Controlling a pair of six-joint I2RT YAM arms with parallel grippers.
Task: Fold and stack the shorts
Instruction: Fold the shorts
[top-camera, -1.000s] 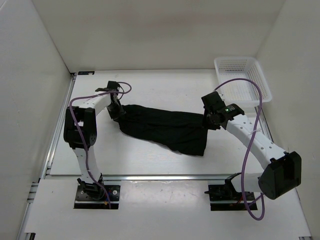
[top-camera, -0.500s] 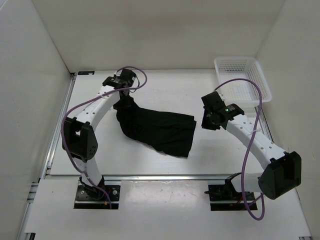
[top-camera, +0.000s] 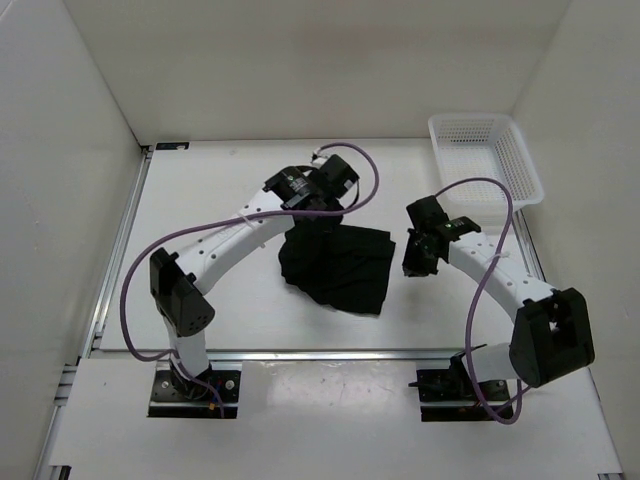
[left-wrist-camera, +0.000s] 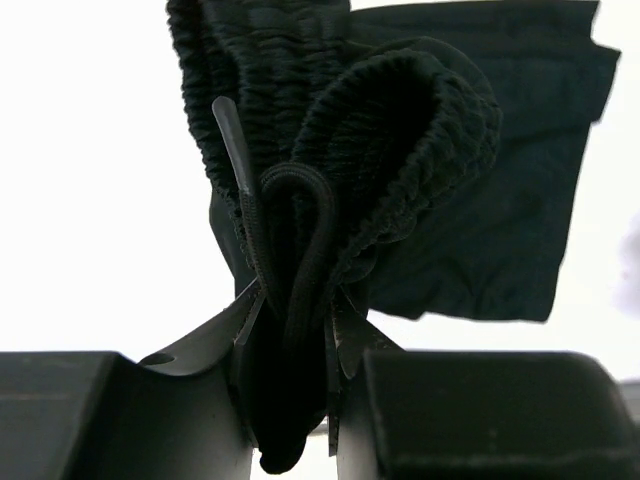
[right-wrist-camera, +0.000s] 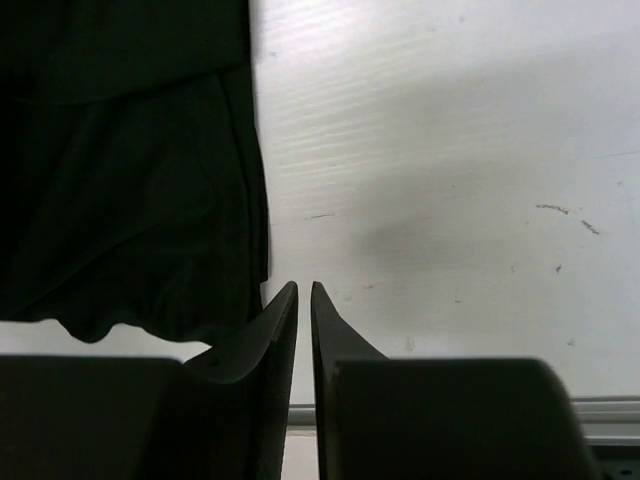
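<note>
Swung to the right since 0.5 s ago, the left arm has carried one end of the shorts (top-camera: 340, 265) over the rest of the cloth, so the garment now lies doubled in a compact dark patch at mid-desk (top-camera: 190, 180). At the patch's far edge, the left tool (top-camera: 316, 205) is clamped narrowly on the bunched, ribbed waistband (left-wrist-camera: 400, 120), with a loop of drawstring (left-wrist-camera: 300, 250) caught between its jaws. Cloth hangs from that grip and spreads toward the near right. Just right of the shorts' right edge, the right tool (top-camera: 415, 258) hovers low over bare desk. Its fingertips almost meet, with only 1 thin slit and nothing between them. A white mesh basket (top-camera: 522, 160) stands at the far right, well apart.
</note>
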